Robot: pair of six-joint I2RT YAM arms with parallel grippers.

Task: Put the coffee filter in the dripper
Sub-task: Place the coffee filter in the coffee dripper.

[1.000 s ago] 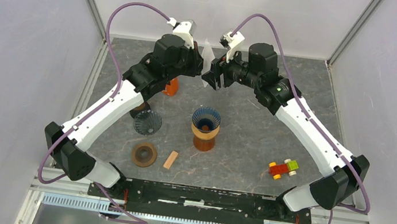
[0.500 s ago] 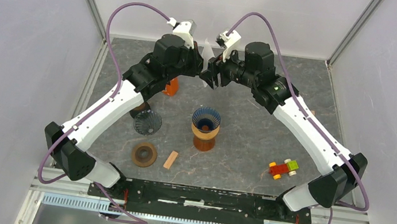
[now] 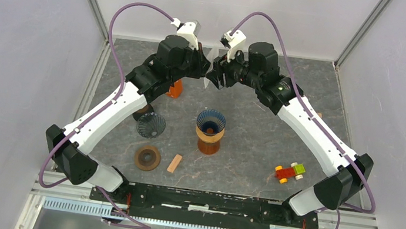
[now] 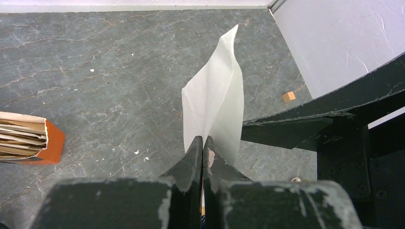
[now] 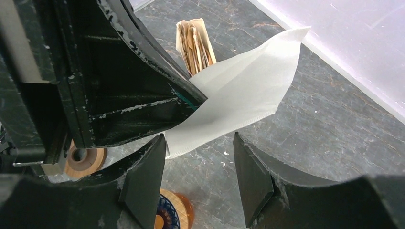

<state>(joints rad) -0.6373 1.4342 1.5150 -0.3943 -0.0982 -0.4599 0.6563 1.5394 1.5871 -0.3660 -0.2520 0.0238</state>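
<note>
White walls stand round a grey, stony bench [image 3: 256, 139]. The coffee filter [image 4: 215, 105] is up in the air over the far side of the bench, not in the dripper yet. The left pincer [image 4: 203, 149] is squeezed shut on its bottom corner, so the paper sticks out folded flat. The right pincer [image 5: 199, 145] is open, one finger on each side of the loose edge, gripping nothing. I think it is there to take the filter or pull it open. The dripper [image 3: 211, 121] waits mid-bench, well apart. A box of spare filters [image 4: 28, 138] stands on the bench.
</note>
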